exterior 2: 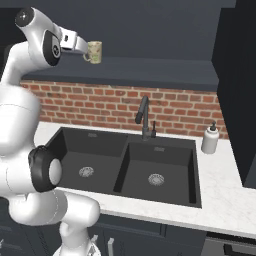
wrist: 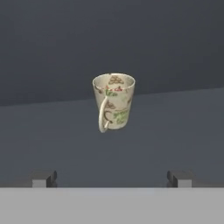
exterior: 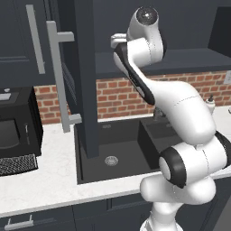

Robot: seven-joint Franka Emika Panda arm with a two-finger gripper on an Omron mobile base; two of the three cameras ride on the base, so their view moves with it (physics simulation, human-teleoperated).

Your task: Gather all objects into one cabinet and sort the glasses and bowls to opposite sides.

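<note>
The cream mottled cup (wrist: 113,107) stands upright on the floor of the open dark slate-grey cabinet (exterior 2: 160,67), its handle turned toward the hand camera. My gripper (wrist: 111,178) is open, its fingertips (wrist: 43,178) wide apart and short of the cup, with nothing between them. Seen from the right base, the cup (exterior 2: 95,51) sits just past the gripper (exterior 2: 83,48) at the cabinet's left end. The cabinet's door (exterior: 85,90) hangs open, its long grey bar handle (exterior: 56,76) facing out. The bowls and the orange mug are out of view.
Below the cabinet lies a black double sink (exterior 2: 125,167) with a dark faucet (exterior 2: 144,117) against the red brick wall. A white soap dispenser (exterior 2: 210,138) stands on the marble counter at the right. A black coffee machine sits at the far left.
</note>
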